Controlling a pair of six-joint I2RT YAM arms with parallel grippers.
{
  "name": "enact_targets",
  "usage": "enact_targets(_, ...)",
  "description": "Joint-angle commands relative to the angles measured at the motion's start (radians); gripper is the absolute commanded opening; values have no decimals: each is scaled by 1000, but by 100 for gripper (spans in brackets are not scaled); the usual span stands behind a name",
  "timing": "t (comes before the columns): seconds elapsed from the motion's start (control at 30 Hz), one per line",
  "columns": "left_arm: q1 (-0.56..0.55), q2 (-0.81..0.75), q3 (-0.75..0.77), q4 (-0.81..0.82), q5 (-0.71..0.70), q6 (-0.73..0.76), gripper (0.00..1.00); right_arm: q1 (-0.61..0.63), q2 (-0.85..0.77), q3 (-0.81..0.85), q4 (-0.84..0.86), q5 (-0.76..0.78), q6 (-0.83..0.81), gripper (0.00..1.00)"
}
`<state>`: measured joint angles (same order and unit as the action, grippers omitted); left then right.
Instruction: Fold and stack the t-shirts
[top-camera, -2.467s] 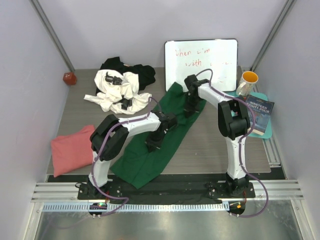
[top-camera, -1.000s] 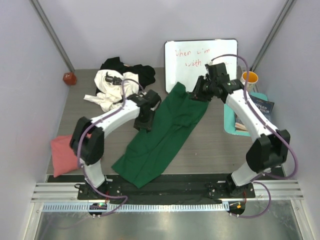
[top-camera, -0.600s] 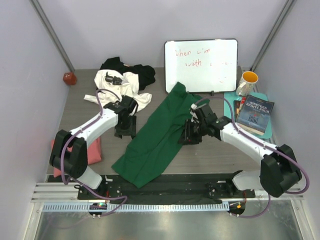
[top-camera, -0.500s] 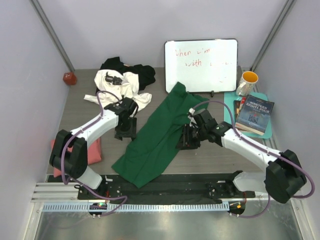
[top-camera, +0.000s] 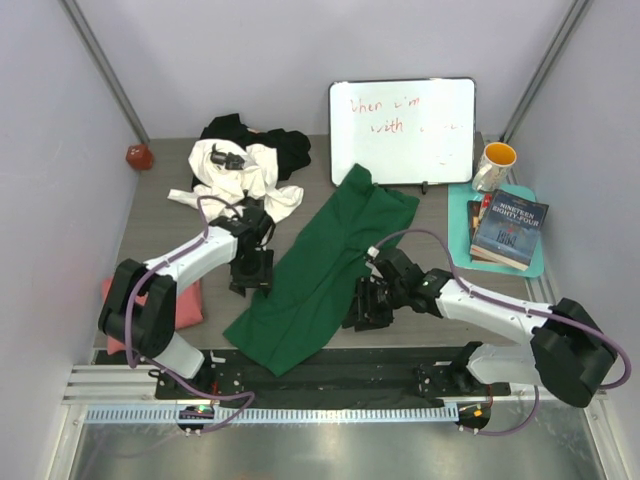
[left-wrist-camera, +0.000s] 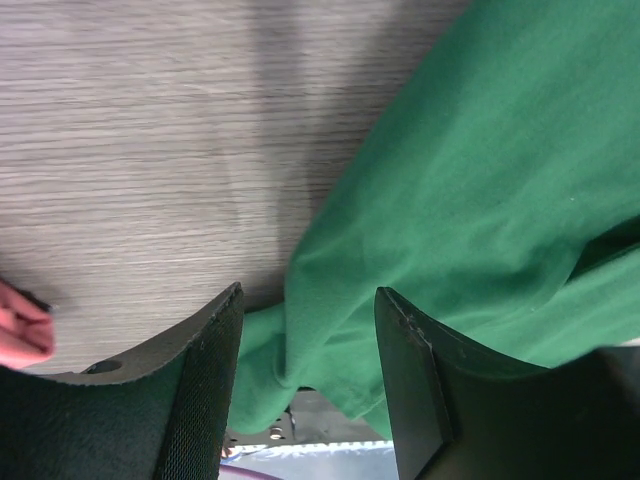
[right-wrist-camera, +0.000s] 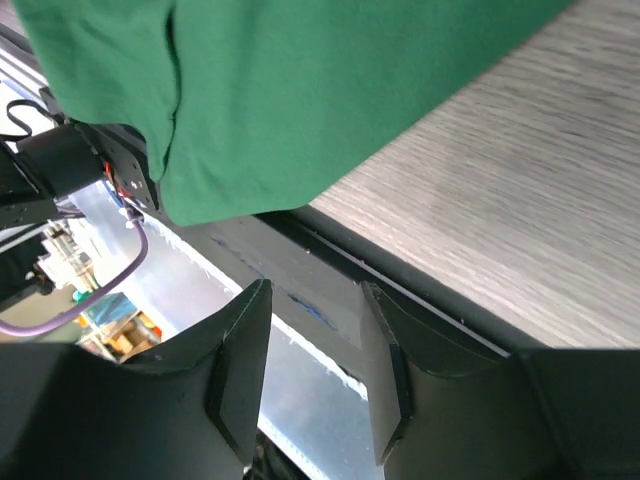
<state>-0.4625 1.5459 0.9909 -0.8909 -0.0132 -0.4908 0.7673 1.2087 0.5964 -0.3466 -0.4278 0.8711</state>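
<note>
The dark green t-shirt (top-camera: 330, 265) lies spread out diagonally across the table, its hem hanging over the near edge. My left gripper (top-camera: 251, 272) hovers at its left edge, open; in the left wrist view the green cloth (left-wrist-camera: 480, 180) lies beneath the left gripper (left-wrist-camera: 308, 385), ungripped. My right gripper (top-camera: 365, 305) is open by the shirt's right edge. In the right wrist view the right gripper (right-wrist-camera: 315, 370) holds nothing, with the green hem (right-wrist-camera: 300, 90) just ahead. The white tee (top-camera: 235, 180) and black tee (top-camera: 285, 147) are heaped at the back left. The salmon pink tee (top-camera: 185, 302) sits front left, partly behind my left arm.
A whiteboard (top-camera: 402, 130) leans against the back wall. At the right, a yellow-lined mug (top-camera: 495, 160) and books (top-camera: 510, 228) rest on a teal mat (top-camera: 460, 215). A small red ball (top-camera: 138, 156) sits in the back left corner. The table's near edge (right-wrist-camera: 480, 320) runs right below my right gripper.
The right gripper has travelled toward the near edge along the green shirt's right side and the left one has shifted to its left edge, their jaws widening. The shirt now lies flatter.
</note>
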Motion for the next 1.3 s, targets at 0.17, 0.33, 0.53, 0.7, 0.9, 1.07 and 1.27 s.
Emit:
enact_targets(0.17,1,36,-9,6,94,8,56,141,110,-81,342,-31,124,49)
enact_targets(0.33,-1,62,-9,-2,85,6,56,201,193,-63,445,-6,131,50)
enact_targets(0.53,1,69,-9,-5,65,6,56,213,262,-37,410,6,95,50)
enact_targets(0.7,8,76,-9,-5,65,6,56,214,291,-49,466,4,97,50)
enact_targets(0.9,48,83,-15,1,84,9,57,217,327,-12,443,15,75,51)
enact_targets(1.07,64,98,-17,6,104,9,57,225,334,8,422,37,72,51)
enact_targets(1.27,67,112,-15,6,104,9,57,253,387,29,403,52,85,51)
